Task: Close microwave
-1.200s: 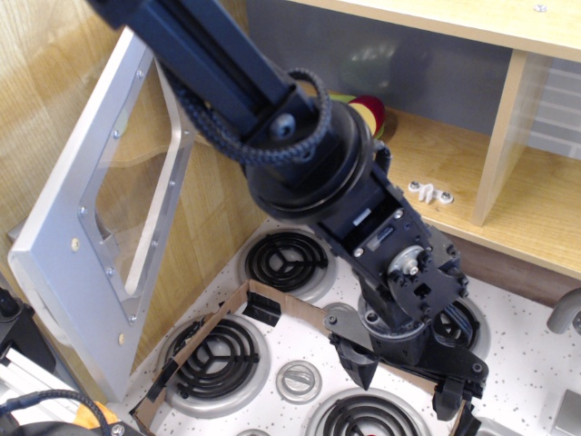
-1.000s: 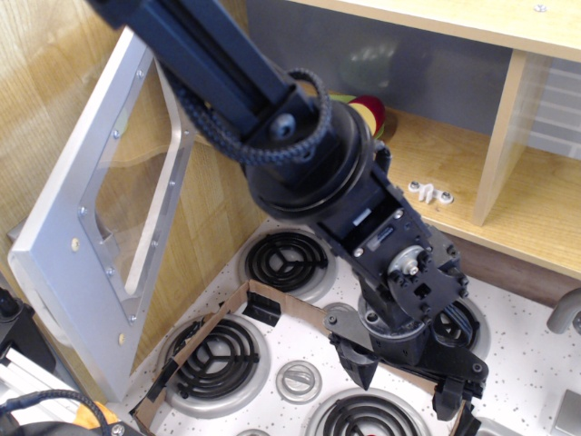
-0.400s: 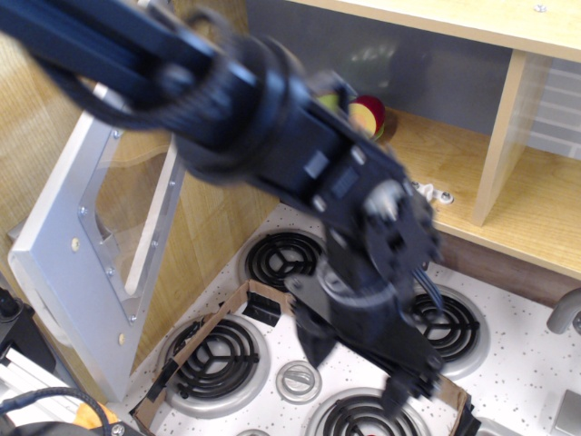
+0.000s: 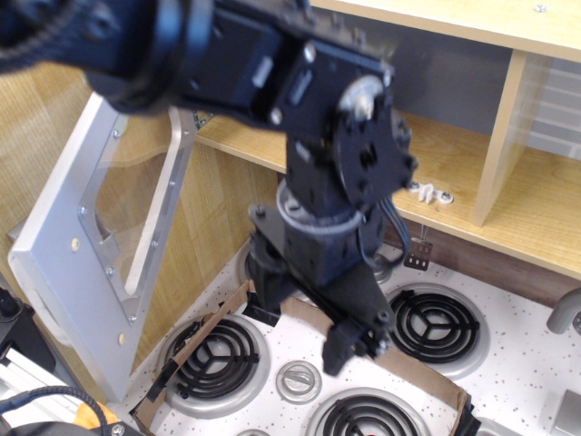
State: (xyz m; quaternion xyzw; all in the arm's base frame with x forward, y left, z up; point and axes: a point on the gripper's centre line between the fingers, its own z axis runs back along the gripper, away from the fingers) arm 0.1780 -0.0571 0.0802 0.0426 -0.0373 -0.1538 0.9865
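The microwave's wide silver-grey door (image 4: 64, 250) stands swung open at the left, its clear window (image 4: 132, 195) facing the middle. I see only the door; the handle, buttons and clock panel are out of view. My black gripper (image 4: 304, 318) hangs over the stove top, to the right of the door and apart from it. Its fingers are spread, one (image 4: 265, 286) on the left and one (image 4: 343, 350) lower right, with nothing between them. The arm hides the area behind it.
Black coil burners (image 4: 218, 359) (image 4: 436, 327) and a round silver knob (image 4: 298, 380) lie on the speckled stove top. A cardboard strip (image 4: 418, 368) lies on it. A wooden shelf (image 4: 472, 204) holds a small white piece (image 4: 428, 193). A grey tap (image 4: 565, 313) is at the right edge.
My arm has swung left and up from the right burners towards the open door, and the gripper has turned. The door has not moved.
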